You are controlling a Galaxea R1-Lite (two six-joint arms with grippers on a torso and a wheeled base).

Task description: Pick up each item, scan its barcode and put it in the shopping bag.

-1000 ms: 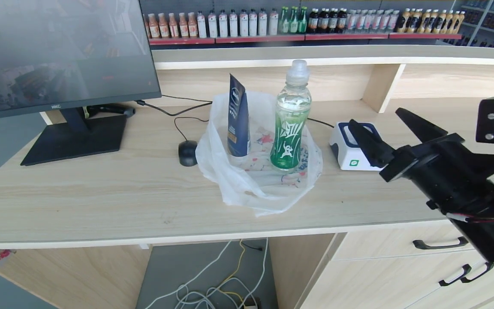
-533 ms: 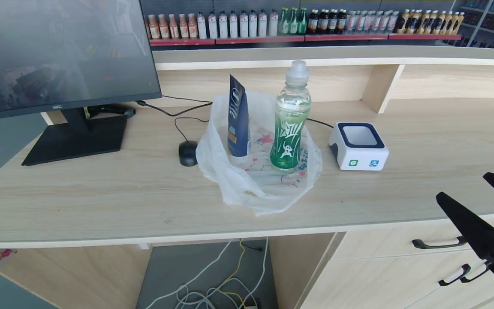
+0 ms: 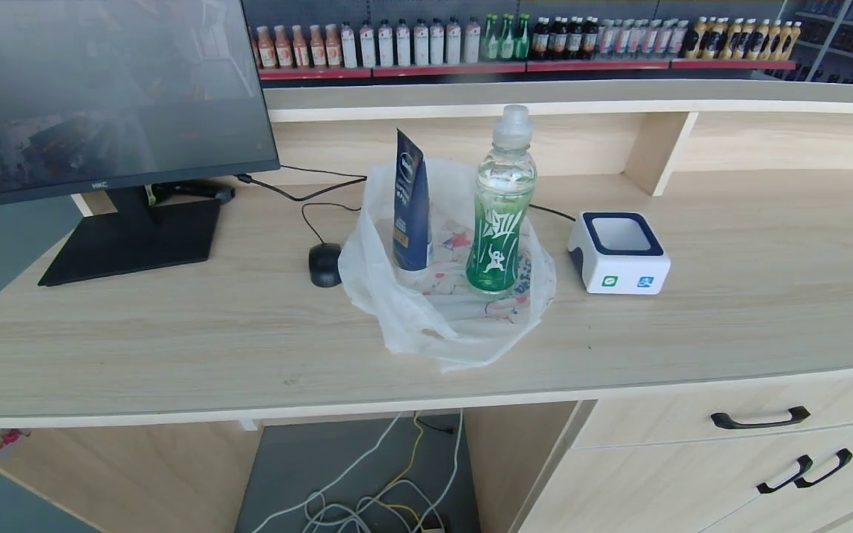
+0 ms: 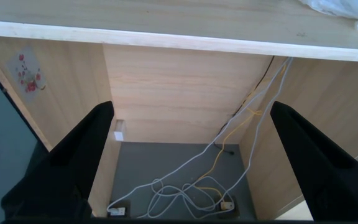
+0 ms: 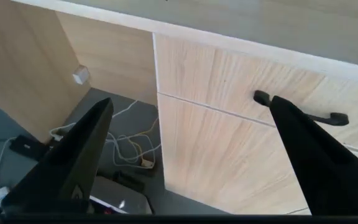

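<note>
I see the shopping bag (image 3: 441, 326) lying open on the table (image 3: 175, 348). The dark blue tube (image 3: 412, 207) and the green-labelled bottle (image 3: 499, 222) stand upright inside its spread plastic, side by side. The tube's print is too small for me to read; the bottle's label carries white figures. The scanner (image 3: 617, 253), just right of the bag, bears one green and one blue icon. My left jaws are spread wide below the table edge, above loose cables (image 4: 185, 193). My right jaws are likewise spread, holding nothing, and face a drawer handle (image 5: 325, 116).
</note>
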